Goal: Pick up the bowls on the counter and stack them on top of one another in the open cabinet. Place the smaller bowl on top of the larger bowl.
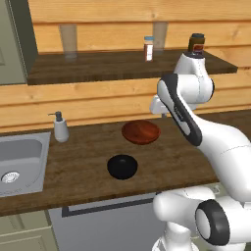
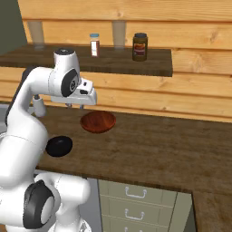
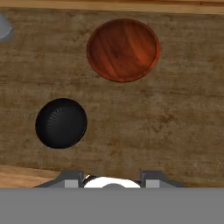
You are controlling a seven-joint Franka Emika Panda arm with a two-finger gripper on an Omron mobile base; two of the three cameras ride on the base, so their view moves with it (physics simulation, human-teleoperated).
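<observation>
Two bowls: both sit apart on the counter [image 1: 88, 166], neither one held.
Smaller bowl [image 1: 122, 166]: glossy black, round, finely ribbed in the hand view; it lies toward the counter's front edge, well right of the steel sink [image 1: 22, 162].
Larger bowl [image 1: 141, 132]: wide, shallow, reddish-brown with a wood-like grain (its hollow faces up); it lies behind the black one, nearer the back wall of light planks.
Gripper [image 2: 76, 106]: hangs above the counter just left of the larger bowl in the right base view, touching nothing; whether its fingers are spread or closed, I cannot tell.
Hand view: both bowls lie ahead of the finger tips, brown one farther and to the right, black one nearer and to the left.
Open cabinet [image 1: 117, 63]: dark wooden shelf board carrying a small spice jar [image 1: 149, 48] and a dark jar [image 2: 140, 46].
Soap dispenser [image 1: 60, 127]: pale, standing near the sink's back right corner.
</observation>
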